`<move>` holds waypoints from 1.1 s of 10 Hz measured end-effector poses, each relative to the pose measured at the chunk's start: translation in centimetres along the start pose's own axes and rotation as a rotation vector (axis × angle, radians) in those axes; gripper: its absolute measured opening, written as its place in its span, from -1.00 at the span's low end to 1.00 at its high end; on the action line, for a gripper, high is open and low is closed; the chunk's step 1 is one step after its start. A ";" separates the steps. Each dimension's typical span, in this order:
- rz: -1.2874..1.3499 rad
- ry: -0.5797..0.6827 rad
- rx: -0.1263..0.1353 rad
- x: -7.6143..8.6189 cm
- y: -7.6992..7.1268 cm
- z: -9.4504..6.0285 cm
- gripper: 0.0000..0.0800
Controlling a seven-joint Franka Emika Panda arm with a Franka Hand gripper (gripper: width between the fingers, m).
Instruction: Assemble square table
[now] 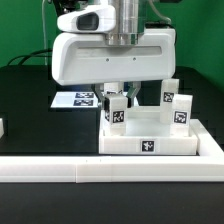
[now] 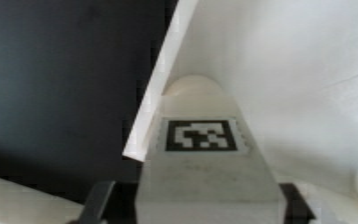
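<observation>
The square table top (image 1: 150, 146), white with a raised rim and a tag on its front edge, lies in the middle of the exterior view. One white tagged leg (image 1: 118, 113) stands upright at the top's corner toward the exterior view's left. My gripper (image 1: 114, 93) comes down over it from above. In the wrist view that leg (image 2: 201, 135) runs out from between my fingers (image 2: 101, 200), which lie close along both its sides, and my gripper (image 2: 199, 205) is shut on it. Two more legs (image 1: 168, 97) (image 1: 181, 112) stand upright toward the exterior view's right.
The marker board (image 1: 78, 100) lies flat on the black table behind the top, toward the exterior view's left. A long white border rail (image 1: 110, 171) runs across the front. A small white piece (image 1: 2, 127) shows at the left edge.
</observation>
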State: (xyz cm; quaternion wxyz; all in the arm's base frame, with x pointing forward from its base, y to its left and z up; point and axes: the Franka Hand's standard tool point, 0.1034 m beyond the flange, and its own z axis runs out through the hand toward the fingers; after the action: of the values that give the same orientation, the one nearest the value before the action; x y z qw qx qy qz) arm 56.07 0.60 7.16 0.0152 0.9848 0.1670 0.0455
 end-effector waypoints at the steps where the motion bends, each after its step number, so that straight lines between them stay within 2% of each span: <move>1: 0.003 0.000 0.000 0.0 0.0 0.0 -0.28; 6: 0.543 0.007 0.018 0.0 -0.2 0.0 -0.27; 11: 0.951 0.003 0.005 -0.8 1.6 0.1 -0.27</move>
State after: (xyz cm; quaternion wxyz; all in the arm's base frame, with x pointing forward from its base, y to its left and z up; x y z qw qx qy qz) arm 55.85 -1.13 7.08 -0.0096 0.9520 -0.3021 0.0482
